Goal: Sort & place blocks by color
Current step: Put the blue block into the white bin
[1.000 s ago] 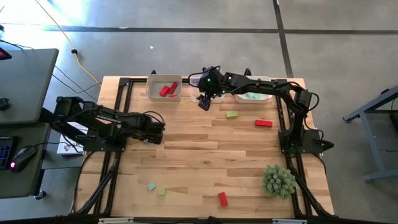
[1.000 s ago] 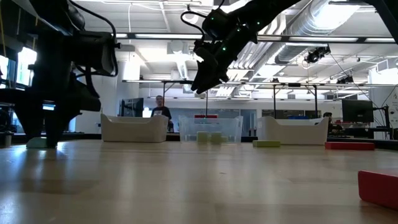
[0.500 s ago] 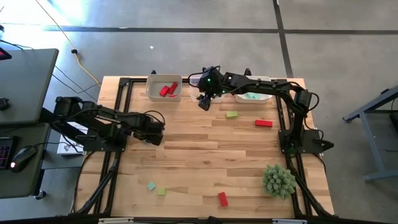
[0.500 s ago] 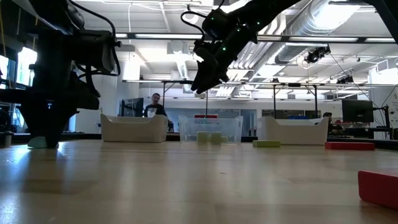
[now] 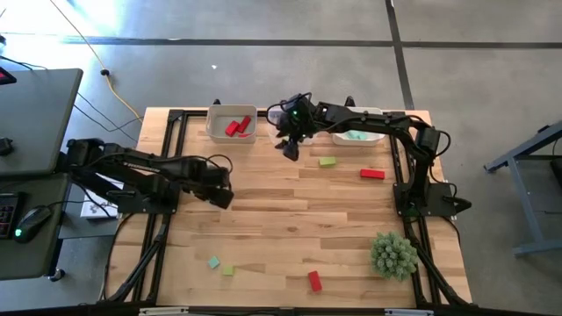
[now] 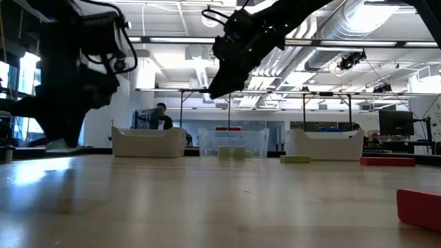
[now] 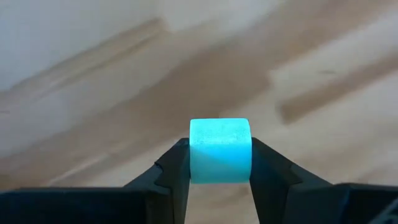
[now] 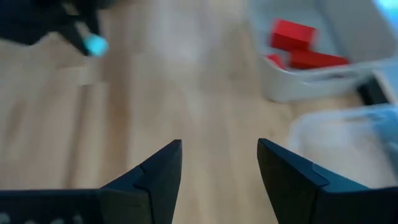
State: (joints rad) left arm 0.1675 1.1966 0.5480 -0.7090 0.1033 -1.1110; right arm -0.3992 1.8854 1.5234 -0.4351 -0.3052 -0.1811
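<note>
The left tool (image 7: 219, 180), clamped on a teal block (image 7: 220, 150), has been lifted at the frame's left; the right tool (image 8: 219, 163) is held apart.

The middle of the table (image 5: 290, 219) is bare wood, open for passage between the two arms. Obstacles along the far edge: a white bin (image 5: 232, 125) with red blocks (image 5: 234, 127), a clear bin (image 6: 232, 143), and a second white bin (image 5: 358, 128). Near these lie a green block (image 5: 327, 161) and a red block (image 5: 372, 174). A spiky plant ball (image 5: 393, 254) blocks the near right corner.
</note>
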